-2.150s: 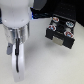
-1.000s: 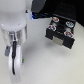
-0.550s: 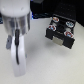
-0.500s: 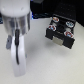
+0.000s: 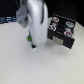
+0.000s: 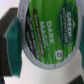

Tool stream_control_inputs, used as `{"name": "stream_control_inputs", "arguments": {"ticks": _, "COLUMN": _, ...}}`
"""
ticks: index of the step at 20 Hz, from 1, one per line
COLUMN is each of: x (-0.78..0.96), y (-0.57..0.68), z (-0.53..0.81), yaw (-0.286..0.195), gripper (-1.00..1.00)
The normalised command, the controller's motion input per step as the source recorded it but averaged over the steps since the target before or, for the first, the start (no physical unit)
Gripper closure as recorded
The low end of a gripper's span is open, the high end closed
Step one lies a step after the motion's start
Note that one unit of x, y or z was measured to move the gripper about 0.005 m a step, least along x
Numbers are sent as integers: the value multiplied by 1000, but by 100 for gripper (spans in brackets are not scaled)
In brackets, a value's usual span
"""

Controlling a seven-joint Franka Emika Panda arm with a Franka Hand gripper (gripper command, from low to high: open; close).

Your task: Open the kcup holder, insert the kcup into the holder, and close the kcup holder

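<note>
We see a pale bench (image 5: 20,67) under a dark background at the top of the exterior view; the arm comes down at the exterior view's left of centre, its white body ending low near the bench; the hand (image 5: 32,42) is closed on the kcup (image 6: 50,32), whose green shows faintly at the tip in that blurred view. In the wrist view the pod fills the picture, its green-and-dark printed lid facing the camera, so its axis points up along the hand; a teal finger pad (image 6: 14,47) presses its side, a sliver of the other pad shows at the right edge. The kcup holder (image 5: 62,31) stands at the exterior view's right, just beside the hand, black and boxy, with pods in round slots on top; whether its drawers are open we cannot tell.
</note>
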Motion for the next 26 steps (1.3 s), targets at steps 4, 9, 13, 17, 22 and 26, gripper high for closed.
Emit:
{"name": "stream_control_inputs", "arguments": {"ticks": 4, "x": 9, "y": 619, "z": 500, "yaw": 52, "gripper": 100}}
{"name": "stream_control_inputs", "arguments": {"ticks": 9, "x": -43, "y": 637, "z": 403, "yaw": 41, "gripper": 100}}
{"name": "stream_control_inputs", "arguments": {"ticks": 13, "x": -20, "y": 652, "z": 367, "yaw": 25, "gripper": 100}}
{"name": "stream_control_inputs", "arguments": {"ticks": 17, "x": -102, "y": 632, "z": 253, "yaw": 44, "gripper": 100}}
{"name": "stream_control_inputs", "arguments": {"ticks": 22, "x": -119, "y": 581, "z": 100, "yaw": 63, "gripper": 100}}
{"name": "stream_control_inputs", "arguments": {"ticks": 26, "x": -80, "y": 575, "z": 16, "yaw": 69, "gripper": 100}}
